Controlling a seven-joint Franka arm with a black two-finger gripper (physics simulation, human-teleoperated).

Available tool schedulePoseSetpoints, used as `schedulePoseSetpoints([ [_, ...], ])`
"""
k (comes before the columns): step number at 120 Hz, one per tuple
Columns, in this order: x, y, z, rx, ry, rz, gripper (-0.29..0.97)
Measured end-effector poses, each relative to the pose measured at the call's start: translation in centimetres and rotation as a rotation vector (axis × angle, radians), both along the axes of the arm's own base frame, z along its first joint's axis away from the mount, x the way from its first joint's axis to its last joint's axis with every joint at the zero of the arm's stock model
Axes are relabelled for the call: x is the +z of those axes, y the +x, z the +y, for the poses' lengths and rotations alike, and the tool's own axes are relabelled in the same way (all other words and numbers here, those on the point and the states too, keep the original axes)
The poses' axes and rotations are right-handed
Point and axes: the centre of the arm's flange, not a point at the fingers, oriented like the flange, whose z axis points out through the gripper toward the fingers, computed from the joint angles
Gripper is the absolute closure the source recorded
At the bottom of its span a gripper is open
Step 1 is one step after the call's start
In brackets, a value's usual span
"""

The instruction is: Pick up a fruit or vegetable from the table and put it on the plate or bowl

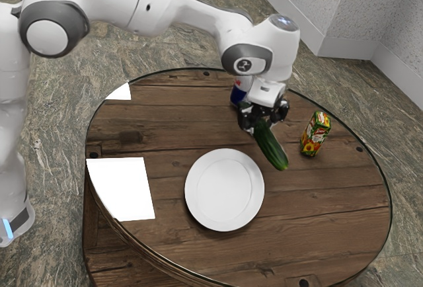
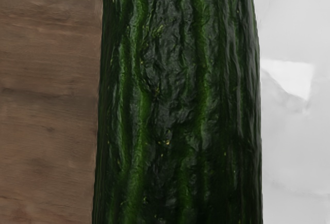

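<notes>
Black gripper [image 1: 262, 123] fingers clamped on the upper end of a cucumber [image 1: 273, 148], holding it. The cucumber is long and dark green with a glossy, bumpy skin and lighter green streaks running lengthwise; wrist view shows the same ridged skin close up [image 2: 178, 105]. It hangs tilted, lower tip toward the exterior view's right, just beside the far right rim of the white plate [image 1: 225, 189]. Round dark wooden table [image 1: 317, 201] below. A green and red juice carton [image 1: 315, 134] stands upright near the cucumber, further right.
</notes>
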Motion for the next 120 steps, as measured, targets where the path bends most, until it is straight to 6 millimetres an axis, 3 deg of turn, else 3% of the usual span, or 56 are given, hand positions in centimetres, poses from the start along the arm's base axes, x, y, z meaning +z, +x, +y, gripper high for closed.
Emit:
schedulePoseSetpoints([
  [14, -1.5, -1.6, -5.3, -0.055, -0.009, 0.06, 0.45],
  [48, -3.3, -8.4, -12.5, -0.034, -0.003, 0.152, 0.46],
  [67, -4.6, -10.2, -15.0, 0.001, 0.01, 0.18, 0.46],
  [82, -5.3, -10.3, -14.2, 0.062, 0.012, 0.193, 0.45],
  [92, -5.5, -9.7, -12.4, 0.122, 0.005, 0.198, 0.26],
  [103, -5.2, -8.7, -9.5, 0.201, -0.005, 0.194, 0.13],
  [109, -3.3, -7.5, -7.9, 0.244, -0.023, 0.156, 0.09],
  [117, 1.7, -5.3, -5.6, 0.319, -0.095, 0.067, 0.06],
  [120, 4.4, -4.5, -4.4, 0.352, -0.106, 0.021, 0.05],
])
